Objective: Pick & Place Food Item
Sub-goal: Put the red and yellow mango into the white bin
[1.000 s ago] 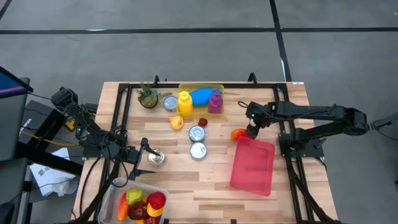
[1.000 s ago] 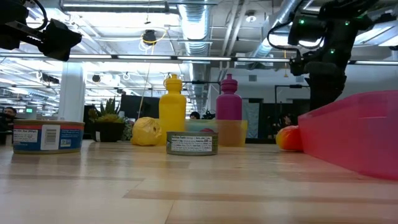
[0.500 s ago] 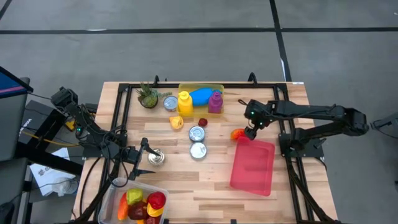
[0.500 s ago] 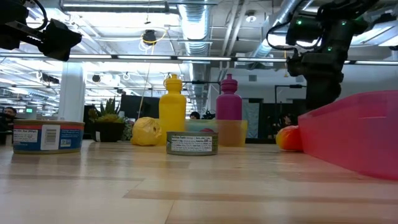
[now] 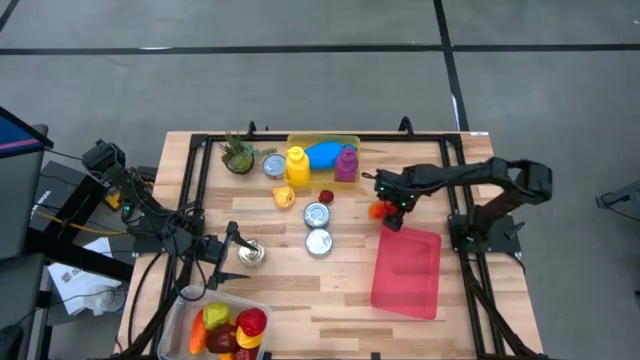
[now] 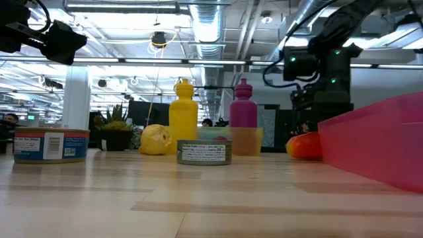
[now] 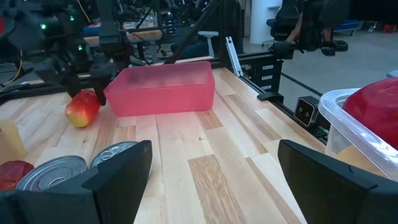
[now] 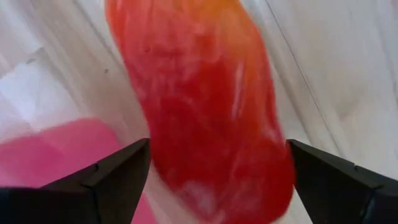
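A red-orange fruit (image 5: pixel 377 210) lies on the wooden table just off the far left corner of the pink bin (image 5: pixel 407 265). It also shows in the low view (image 6: pixel 303 146) and the left wrist view (image 7: pixel 81 107). My right gripper (image 5: pixel 389 207) points down over it, open. In its wrist view one finger stands on each side of the fruit (image 8: pixel 205 106), and no touch shows. My left gripper (image 7: pixel 214 158) waits open at the table's near left, beside a can (image 5: pixel 250 254).
Two cans (image 5: pixel 317 214) (image 5: pixel 318 241) stand mid-table, left of the fruit. A yellow bottle (image 5: pixel 296 165), a magenta bottle (image 5: pixel 346 163), a yellow tray (image 5: pixel 322 140) and a small plant (image 5: pixel 238 155) line the far edge. A clear tub (image 5: pixel 186 309) of food items sits near left.
My right gripper has come down and moved toward the table's left edge, from above the bin's far corner to over the fruit, tipping until it points straight down. The fruit and the bin have both shifted slightly.
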### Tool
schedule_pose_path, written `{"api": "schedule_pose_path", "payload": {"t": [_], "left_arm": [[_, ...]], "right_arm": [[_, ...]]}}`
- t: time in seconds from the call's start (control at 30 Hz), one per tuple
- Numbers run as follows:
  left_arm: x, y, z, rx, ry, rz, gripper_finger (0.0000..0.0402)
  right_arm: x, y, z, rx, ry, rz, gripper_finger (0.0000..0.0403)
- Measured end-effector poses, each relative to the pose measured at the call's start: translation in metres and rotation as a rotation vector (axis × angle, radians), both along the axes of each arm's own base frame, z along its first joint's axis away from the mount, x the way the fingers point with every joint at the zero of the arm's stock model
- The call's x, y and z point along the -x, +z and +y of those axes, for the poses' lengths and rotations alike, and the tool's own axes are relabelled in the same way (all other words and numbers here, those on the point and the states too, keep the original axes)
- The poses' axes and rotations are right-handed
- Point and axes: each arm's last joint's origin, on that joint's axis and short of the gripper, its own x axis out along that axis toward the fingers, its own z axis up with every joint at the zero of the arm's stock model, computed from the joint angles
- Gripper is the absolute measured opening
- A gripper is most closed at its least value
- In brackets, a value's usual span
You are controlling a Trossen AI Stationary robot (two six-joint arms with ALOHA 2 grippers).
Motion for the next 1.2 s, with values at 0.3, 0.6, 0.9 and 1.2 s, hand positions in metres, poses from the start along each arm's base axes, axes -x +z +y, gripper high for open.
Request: {"api": "schedule_pose_path", "payload": {"t": [0.3,0.6,0.9,1.2], "left_arm": [[0.000,0.000,0.000,-0.001,0.000,0.001,0.0342],[0.000,0.000,0.000,-0.001,0.000,0.002,0.0342],[0.000,0.000,0.000,0.003,0.000,-0.002,0.0342],[0.000,0.001,0.000,0.004,0.000,-0.004,0.0342]], "right_arm": [[-0.019,0.000,-0.001,0.038,0.045,0.061,0.0269],[-0.032,0.002,0.017,0.096,0.108,0.078,0.0214],[-0.050,0.068,0.040,0.153,0.144,-0.216,0.0214],[-0.080,0.124,0.086,0.178,0.265,-0.825,0.0214]]}}
